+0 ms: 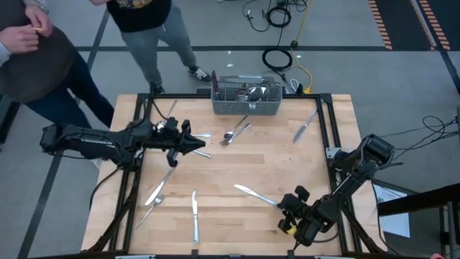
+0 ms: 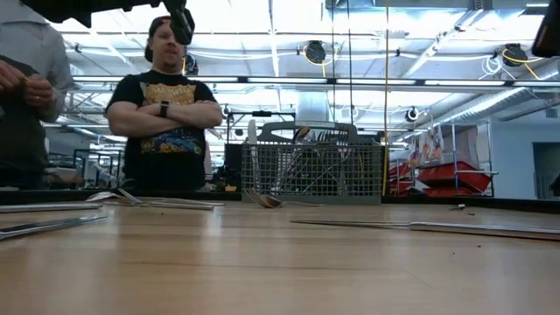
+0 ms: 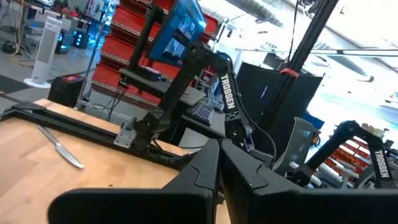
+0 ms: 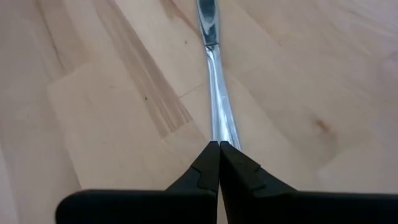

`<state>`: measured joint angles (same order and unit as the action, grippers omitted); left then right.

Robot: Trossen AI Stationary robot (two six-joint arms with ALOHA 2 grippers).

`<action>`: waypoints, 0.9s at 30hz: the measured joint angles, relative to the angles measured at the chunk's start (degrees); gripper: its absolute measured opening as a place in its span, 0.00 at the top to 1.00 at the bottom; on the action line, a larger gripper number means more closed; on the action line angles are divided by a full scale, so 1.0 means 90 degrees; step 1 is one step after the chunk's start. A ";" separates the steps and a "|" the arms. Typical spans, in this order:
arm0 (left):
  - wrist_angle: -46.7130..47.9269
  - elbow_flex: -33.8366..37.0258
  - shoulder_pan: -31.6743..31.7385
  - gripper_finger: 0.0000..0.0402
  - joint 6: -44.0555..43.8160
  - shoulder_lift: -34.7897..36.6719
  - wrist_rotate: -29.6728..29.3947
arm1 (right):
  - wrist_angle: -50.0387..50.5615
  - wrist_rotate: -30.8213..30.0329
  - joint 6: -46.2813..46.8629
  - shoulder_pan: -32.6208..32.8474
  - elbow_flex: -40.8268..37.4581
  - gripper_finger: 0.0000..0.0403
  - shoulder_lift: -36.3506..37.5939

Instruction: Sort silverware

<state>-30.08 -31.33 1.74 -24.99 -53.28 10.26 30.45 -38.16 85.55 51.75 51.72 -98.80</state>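
Silverware lies scattered flat on the wooden table (image 1: 237, 165). One knife (image 1: 255, 193) lies near the right front, another (image 1: 305, 124) at the far right, and a third (image 1: 194, 216) by the near edge. A spoon and fork (image 1: 236, 133) lie before the basket, and forks (image 1: 154, 194) lie at the left. My right gripper (image 1: 285, 206) is shut, slanting down, with its tips at the handle end of the right-front knife (image 4: 214, 93). My left gripper (image 1: 201, 146) is shut with nothing in it, above the table's left middle. My right gripper's shut fingertips (image 4: 208, 158) stand right at the handle end (image 4: 224, 137) of the knife, in line with it and slanting down from the table's near right. The knife lies flat on the table. I cannot tell whether the tips touch it.
A grey wire-mesh basket (image 1: 246, 98) holding some silverware stands at the middle of the far edge. Two people (image 1: 144, 29) stand beyond the far left corner. Black frame rails (image 1: 332, 129) run along the table's sides. Bare wood shows in the middle.
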 joint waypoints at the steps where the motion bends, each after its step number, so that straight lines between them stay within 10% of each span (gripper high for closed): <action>1: 0.0009 0.0000 0.0000 0.94 0.0002 -0.0007 0.0000 | 0.0067 -0.0022 0.0111 0.0030 0.0000 1.00 -0.0025; 27: 0.0019 -0.0002 0.0000 0.94 -0.0081 -0.0242 -0.0005 | 0.0038 -0.0079 0.1053 0.0312 0.0012 1.00 -0.0669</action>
<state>-29.91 -31.35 1.74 -25.72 -55.45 10.22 30.80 -38.87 95.02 54.57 51.83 -104.81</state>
